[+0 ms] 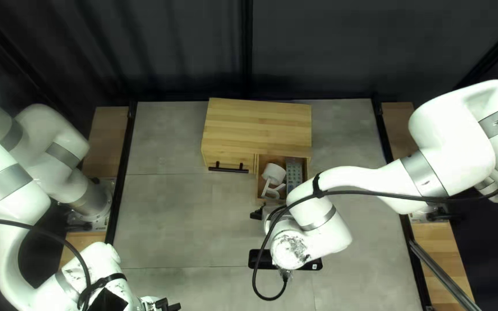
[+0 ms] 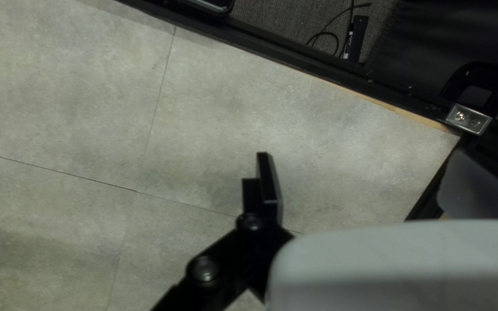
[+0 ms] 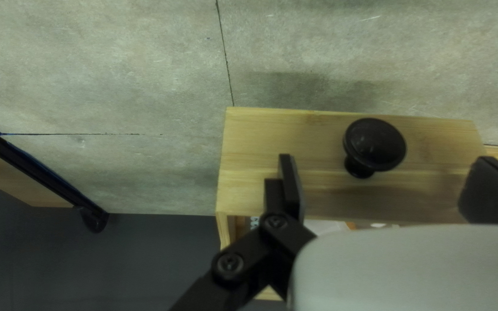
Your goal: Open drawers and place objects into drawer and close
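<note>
Right gripper (image 3: 384, 161) wide round the knob (image 3: 376, 144), left gripper (image 2: 364, 158) wide too. I'd push the drawer (image 3: 295, 132) square, mid front edge.

no readable text, no legible numbers

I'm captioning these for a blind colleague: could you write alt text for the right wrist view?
Open right gripper at a pulled-out wooden drawer, its two black fingers apart on either side of the round black knob, neither touching it.
</note>
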Tool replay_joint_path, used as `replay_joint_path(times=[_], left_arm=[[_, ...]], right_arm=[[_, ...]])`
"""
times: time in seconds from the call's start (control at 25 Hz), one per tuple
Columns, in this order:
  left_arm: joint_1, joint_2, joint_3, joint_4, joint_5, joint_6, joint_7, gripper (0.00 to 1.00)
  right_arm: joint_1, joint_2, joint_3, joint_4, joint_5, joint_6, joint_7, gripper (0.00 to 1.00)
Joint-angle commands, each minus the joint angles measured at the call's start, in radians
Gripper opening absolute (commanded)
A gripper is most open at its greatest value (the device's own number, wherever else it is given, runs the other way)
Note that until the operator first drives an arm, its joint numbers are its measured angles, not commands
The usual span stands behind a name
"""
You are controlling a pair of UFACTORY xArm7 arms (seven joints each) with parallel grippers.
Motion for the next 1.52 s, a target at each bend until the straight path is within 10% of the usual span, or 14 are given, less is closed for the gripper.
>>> replay_joint_path(times=[0.04,1.52], left_arm=[[0.000,0.000,0.000,0.000,0.000,0.000,0.000,1.00],[0.000,0.000,0.000,0.000,0.000,0.000,0.000,1.00]], right_arm=[[-0.001,-0.002,-0.001,0.001,-0.001,0.001,-0.002,1.00],[0.015,0.011,0.009,-0.033,0.005,-0.045,0.053,1.00]])
